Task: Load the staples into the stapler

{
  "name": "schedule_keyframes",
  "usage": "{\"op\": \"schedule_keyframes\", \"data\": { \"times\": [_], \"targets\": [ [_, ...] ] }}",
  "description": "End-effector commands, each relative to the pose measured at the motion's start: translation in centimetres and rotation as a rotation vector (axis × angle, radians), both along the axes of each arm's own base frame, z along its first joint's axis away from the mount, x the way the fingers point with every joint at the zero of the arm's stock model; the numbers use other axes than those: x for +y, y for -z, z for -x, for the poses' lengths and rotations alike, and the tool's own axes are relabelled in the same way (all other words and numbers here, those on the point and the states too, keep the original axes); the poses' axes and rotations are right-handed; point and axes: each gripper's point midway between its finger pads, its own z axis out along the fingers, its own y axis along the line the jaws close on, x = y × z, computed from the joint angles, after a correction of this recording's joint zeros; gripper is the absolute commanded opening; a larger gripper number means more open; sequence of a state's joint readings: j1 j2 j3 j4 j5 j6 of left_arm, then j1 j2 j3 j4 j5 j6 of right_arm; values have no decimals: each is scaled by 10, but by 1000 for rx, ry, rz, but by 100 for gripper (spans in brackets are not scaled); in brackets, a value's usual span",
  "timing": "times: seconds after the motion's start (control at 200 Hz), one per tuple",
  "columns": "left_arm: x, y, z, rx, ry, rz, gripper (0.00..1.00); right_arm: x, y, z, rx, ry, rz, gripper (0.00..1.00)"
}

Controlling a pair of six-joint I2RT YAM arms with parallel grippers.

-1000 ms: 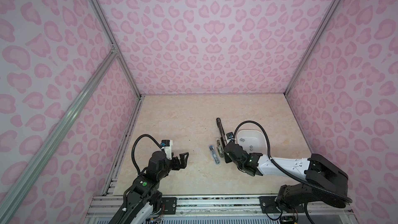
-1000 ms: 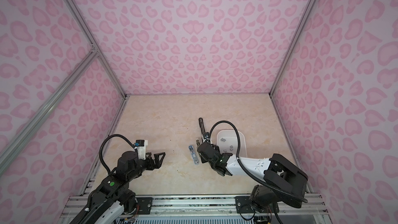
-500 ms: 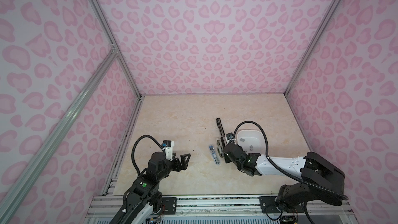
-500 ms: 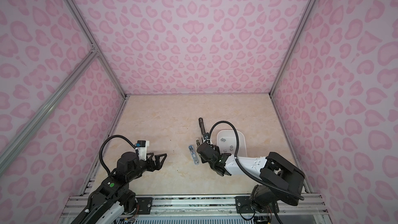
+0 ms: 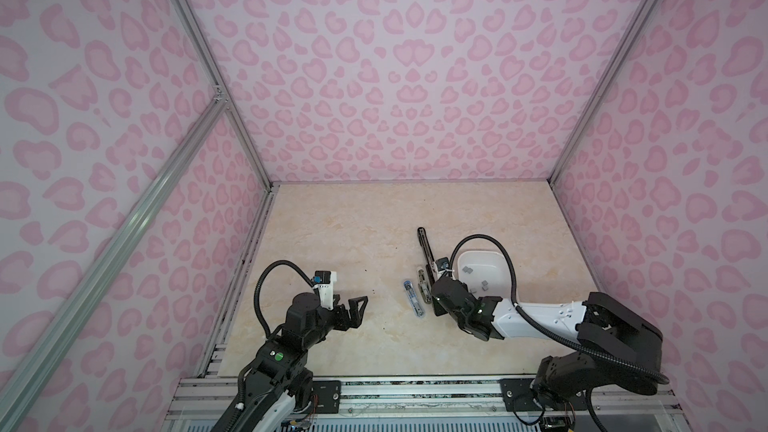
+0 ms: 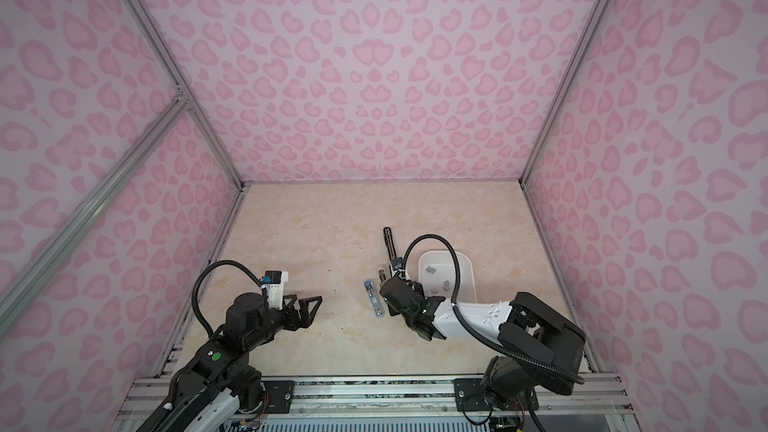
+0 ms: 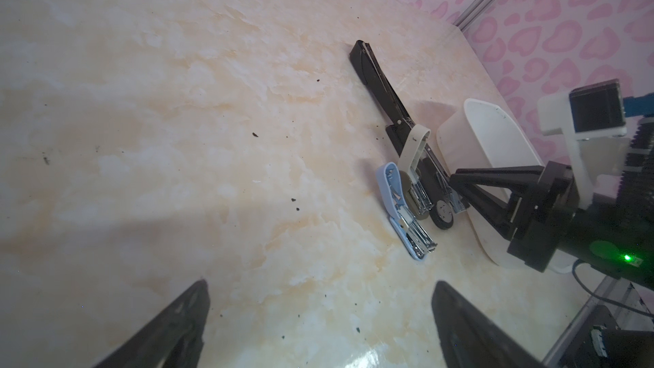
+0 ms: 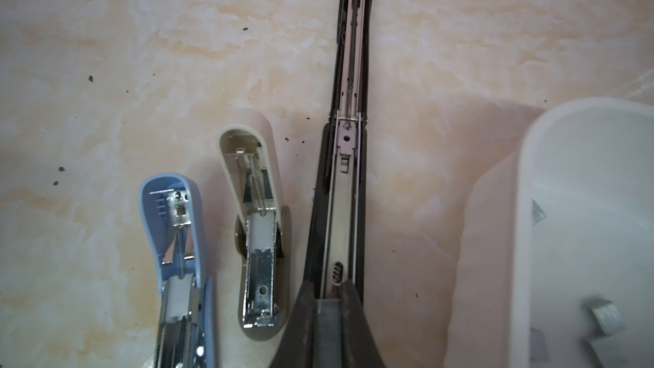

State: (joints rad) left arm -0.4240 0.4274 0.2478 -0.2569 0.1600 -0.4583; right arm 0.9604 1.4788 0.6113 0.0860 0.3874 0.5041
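Note:
Three staplers lie open side by side: a long black stapler, a beige one and a blue one. My right gripper is shut on a grey strip of staples, held just above the near end of the black stapler's metal channel. More staples lie loose in the white tray. My left gripper is open and empty, low over the table, well to the left of the staplers.
The white tray's rim stands right beside the black stapler on its right. Small dark crumbs dot the marble table. Pink patterned walls close the table in on three sides.
My left gripper has crept a little to the right, toward the staplers. The right gripper has hardly moved and still holds the strip.

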Motion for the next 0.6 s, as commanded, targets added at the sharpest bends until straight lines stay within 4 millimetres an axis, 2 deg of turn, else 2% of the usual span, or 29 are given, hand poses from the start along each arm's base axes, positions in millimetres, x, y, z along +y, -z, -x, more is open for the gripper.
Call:
{"op": "schedule_keyframes", "data": {
  "times": [0.0, 0.275, 0.595],
  "targets": [
    [-2, -10, -4, -42, 6, 12, 99, 3, -4, -3, -18, 0, -12, 8],
    [-2, -10, -5, -41, 4, 10, 99, 1, -8, -2, -28, 2, -15, 8],
    [-2, -9, -5, -38, 1, 9, 99, -2, -3, -2, -22, 6, -3, 8]
  ]
}}
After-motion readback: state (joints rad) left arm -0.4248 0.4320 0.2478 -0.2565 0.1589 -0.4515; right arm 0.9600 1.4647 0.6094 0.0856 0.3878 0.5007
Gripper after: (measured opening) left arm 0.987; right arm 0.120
